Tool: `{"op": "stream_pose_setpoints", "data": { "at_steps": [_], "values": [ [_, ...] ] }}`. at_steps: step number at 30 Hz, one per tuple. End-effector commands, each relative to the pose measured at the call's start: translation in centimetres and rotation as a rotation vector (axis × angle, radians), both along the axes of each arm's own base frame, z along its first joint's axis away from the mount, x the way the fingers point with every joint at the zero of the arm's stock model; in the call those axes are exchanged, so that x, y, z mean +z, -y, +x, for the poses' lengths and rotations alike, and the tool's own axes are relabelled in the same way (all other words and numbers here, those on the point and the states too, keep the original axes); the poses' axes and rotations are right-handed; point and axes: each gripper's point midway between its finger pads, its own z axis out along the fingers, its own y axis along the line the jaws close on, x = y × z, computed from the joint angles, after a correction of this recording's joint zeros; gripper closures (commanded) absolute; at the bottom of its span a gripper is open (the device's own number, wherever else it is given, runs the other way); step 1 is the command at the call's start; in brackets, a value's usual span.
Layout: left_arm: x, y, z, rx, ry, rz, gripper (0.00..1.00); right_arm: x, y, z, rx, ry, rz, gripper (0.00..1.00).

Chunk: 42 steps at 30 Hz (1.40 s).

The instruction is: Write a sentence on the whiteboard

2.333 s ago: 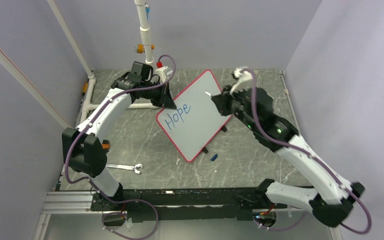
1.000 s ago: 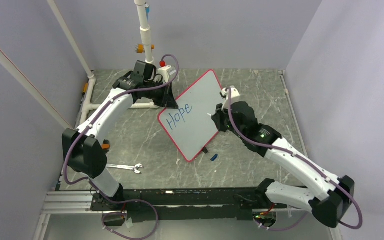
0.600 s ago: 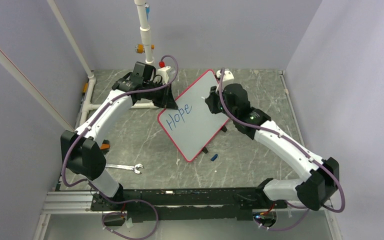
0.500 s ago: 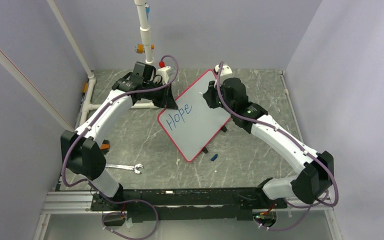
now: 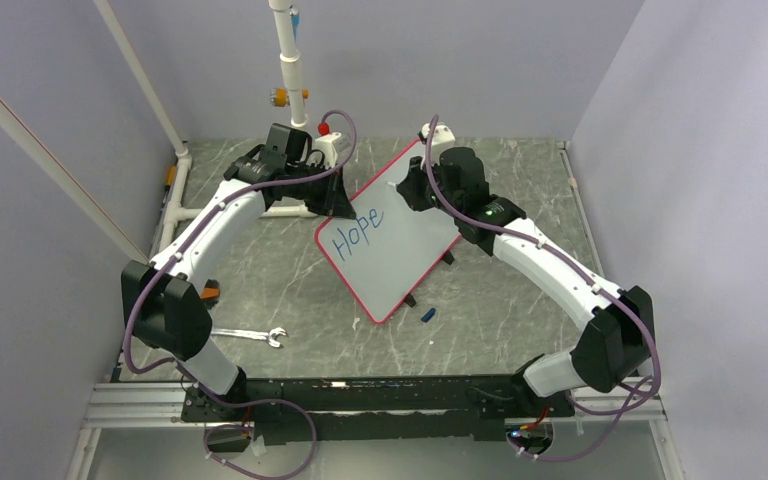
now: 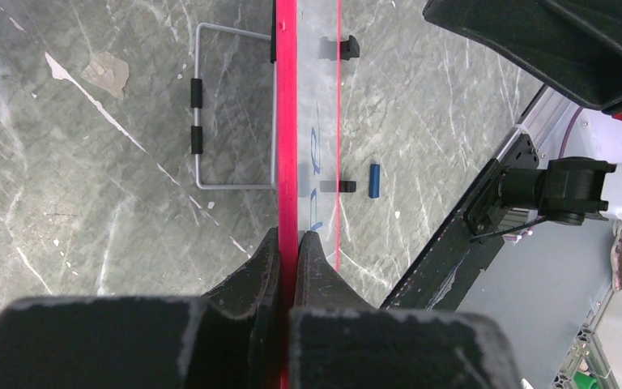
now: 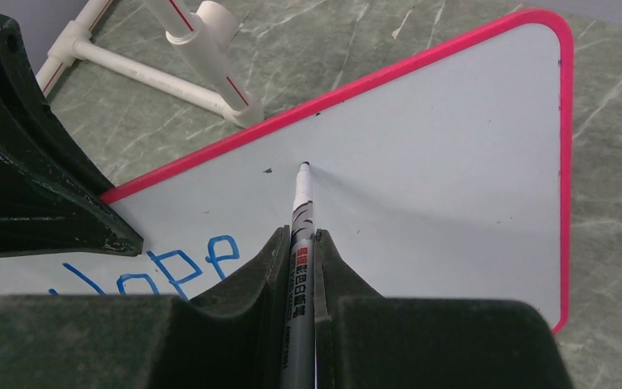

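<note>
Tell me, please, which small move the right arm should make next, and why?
Probably press the marker in the right gripper onto the whiteboard and begin the next word's first stroke. The sentence reads only "Hope", the tip sits at blank board just past it, and the left gripper clamps the red edge.

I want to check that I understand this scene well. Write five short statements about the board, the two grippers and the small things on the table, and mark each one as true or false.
1. The left gripper is shut on the red edge of the whiteboard. True.
2. The right gripper is empty. False: it holds a marker, whose tip is at the board.
3. The sentence reads "Hope lights". False: only "Hope" is written.
4. A blue cap lies on the table beside the board. True.
5. The wrench lies on the board. False: the wrench lies on the table, near the left arm's base.
</note>
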Motion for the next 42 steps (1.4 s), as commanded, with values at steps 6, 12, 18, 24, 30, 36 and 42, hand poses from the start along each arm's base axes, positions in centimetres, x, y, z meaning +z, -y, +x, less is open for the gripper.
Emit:
{"op": "stream_pose_setpoints", "data": {
  "at_steps": [6,12,18,24,30,36,42],
  "values": [
    [-1.2,-1.9,2.1,0.032,0.126,0.144,1.0,1.1,-1.0,0.3,0.03,0.017,0.066,1.0],
    [-1.2,-1.9,2.1,0.031,0.126,0.144,1.0,-0.5,-0.8,-0.6,0.04,-0.026,0.06,1.0],
    [-1.2,-1.9,2.2,0.032,0.127,0.144,1.0,-2.0,-0.1,-1.8,0.035,-0.059,0.052,1.0],
    [-1.2,-1.9,2.2,0.033,0.127,0.144,1.0,-3.3,0.5,-3.0,0.034,-0.09,0.045,1.0],
    [-1.3,-1.9,2.2,0.032,0.125,0.146,1.0,-3.9,1.2,-3.5,0.019,-0.1,0.032,1.0],
    [-1.3,-1.9,2.2,0.031,0.124,0.145,1.0,-4.2,1.8,-3.7,0.002,-0.102,0.012,1.0],
    [-1.4,-1.9,2.2,0.031,0.122,0.146,1.0,-4.1,2.0,-3.2,-0.018,-0.095,0.005,1.0]
  ]
}}
